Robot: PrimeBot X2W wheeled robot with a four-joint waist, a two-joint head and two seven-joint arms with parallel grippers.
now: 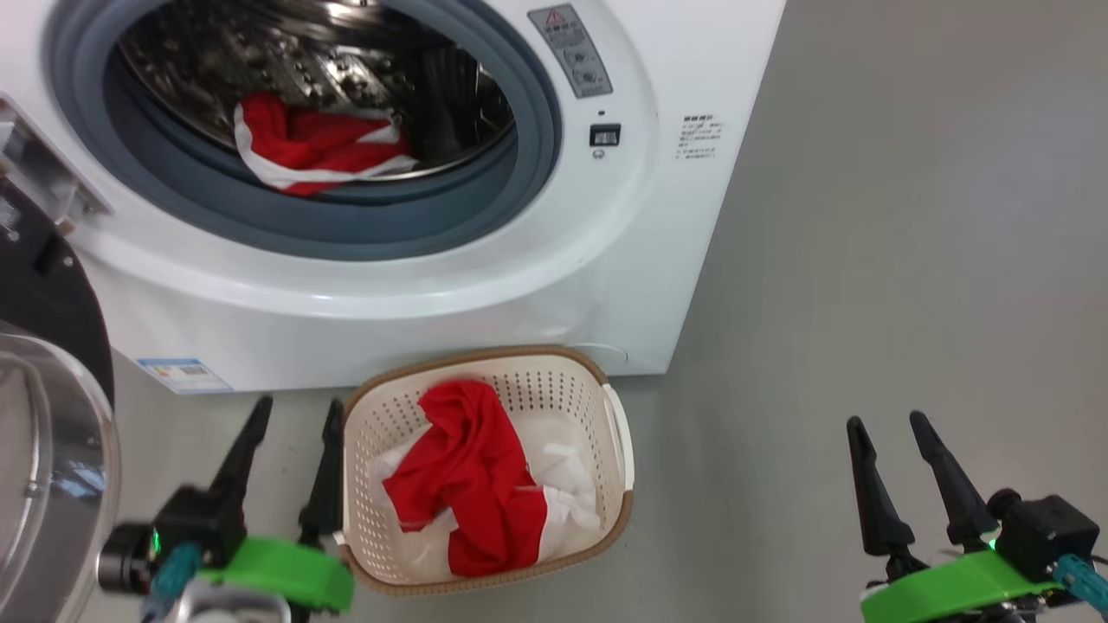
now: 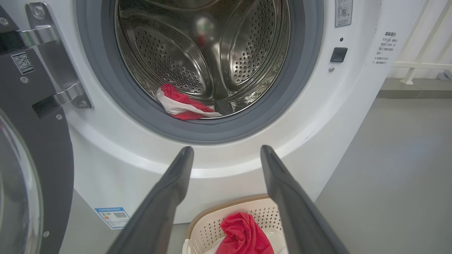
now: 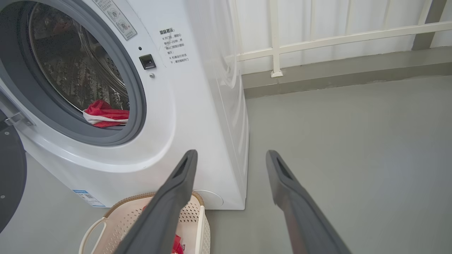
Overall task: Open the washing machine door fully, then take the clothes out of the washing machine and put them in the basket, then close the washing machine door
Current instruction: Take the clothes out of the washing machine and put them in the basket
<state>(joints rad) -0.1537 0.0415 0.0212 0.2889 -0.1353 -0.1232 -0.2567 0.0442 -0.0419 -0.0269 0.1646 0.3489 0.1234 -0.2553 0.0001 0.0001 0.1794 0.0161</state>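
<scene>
In the head view the washing machine (image 1: 606,260) has its door (image 1: 48,311) swung open at the left, where the picture's edge cuts it off. A grey sticker (image 1: 571,50) with a red warning triangle sits beside the opening, and a blue label (image 1: 183,374) at the lower corner; their writing is too small to read. A red garment (image 1: 320,147) with a white band lies at the front of the drum. The basket (image 1: 619,433) stands on the floor just before the machine, and another garment (image 1: 476,467), red on white, lies in it. The left gripper (image 1: 299,401), fingers spread and holding nothing, is just beside the basket's left wall. The right gripper (image 1: 886,419), also spread and empty, is well apart from the basket, on its right.

In the left wrist view a small QR code sticker (image 2: 23,62) is on the door's black rim, near the metal hinge (image 2: 56,60). The blue label carries a QR code too. The red garment shows above the two fingers, well apart from them. The basket is below, cut off by the bottom edge.

In the right wrist view a block of dark lettering (image 3: 173,46) on the machine's front looks like Chinese characters, but I cannot read it. The left finger hides part of the basket.
</scene>
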